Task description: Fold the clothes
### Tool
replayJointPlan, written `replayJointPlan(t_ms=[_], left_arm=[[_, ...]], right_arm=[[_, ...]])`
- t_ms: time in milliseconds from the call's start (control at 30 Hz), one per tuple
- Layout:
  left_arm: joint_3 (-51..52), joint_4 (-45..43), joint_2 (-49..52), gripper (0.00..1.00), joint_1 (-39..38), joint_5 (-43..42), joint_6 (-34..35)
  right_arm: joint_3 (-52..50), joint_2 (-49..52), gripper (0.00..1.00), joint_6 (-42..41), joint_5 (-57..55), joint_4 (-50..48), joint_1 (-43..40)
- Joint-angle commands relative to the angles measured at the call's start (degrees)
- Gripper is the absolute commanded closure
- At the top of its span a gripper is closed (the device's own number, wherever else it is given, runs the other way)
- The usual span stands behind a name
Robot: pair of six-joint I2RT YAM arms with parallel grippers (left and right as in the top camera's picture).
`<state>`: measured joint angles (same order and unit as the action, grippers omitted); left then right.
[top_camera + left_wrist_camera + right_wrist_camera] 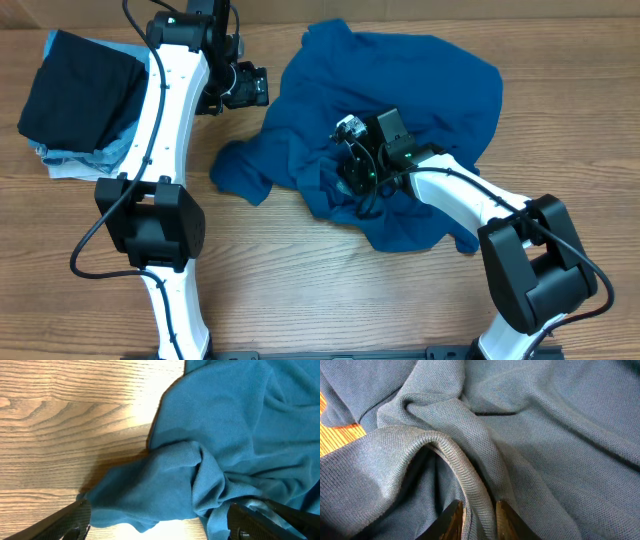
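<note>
A crumpled blue shirt (400, 110) lies in the middle of the table. My right gripper (352, 172) sits on its lower middle part. In the right wrist view its fingers (479, 519) are closing on a ribbed edge of the blue shirt (455, 460). My left gripper (245, 85) is at the shirt's upper left edge. In the left wrist view its fingers (159, 522) are wide open, with a fold of the blue shirt (165, 480) between them and not pinched.
A stack of folded clothes, dark on top (80, 90) and light blue below, lies at the far left. Bare wooden table (330, 290) shows in front of the shirt and to the right.
</note>
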<state>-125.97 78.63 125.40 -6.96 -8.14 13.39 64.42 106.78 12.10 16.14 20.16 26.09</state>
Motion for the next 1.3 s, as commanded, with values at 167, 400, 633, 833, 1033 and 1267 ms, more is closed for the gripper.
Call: replayJointPlan(t_ms=[167,400,633,833,1033,1267], left_arm=[[0.2,0.0,-0.1,0.14,0.3,-0.2,-0.1],[0.2,0.0,-0.1,0.33,0.3,-0.2,-0.1],[0.2,0.3,-0.1,0.32,0.3,-0.2,-0.1],[0.2,0.2,-0.1,0.32,0.3,-0.2,-0.1],[0.2,0.2,-0.1,0.37,0.3,-0.3,-0.1],[0.2,2.9,-0.2,0.96,-0.4,-8.6,0.8]], right_arm=[[-0.2,0.0,0.96,-0.1,4.6,-0.3,0.2],[11.2,-0.1,0.96,-1.5,6.4,17.2,2.8],[13.6,-0.1,0.96,-1.4,6.4,25.2,11.8],[12.4,0.0,0.96,-1.4,6.0,28.7,18.5],[17.7,-1.4,0.56,-4.6,5.4,33.8,17.9],[24.7,-9.9,0.48,-7.8,-2.6,38.7,15.1]])
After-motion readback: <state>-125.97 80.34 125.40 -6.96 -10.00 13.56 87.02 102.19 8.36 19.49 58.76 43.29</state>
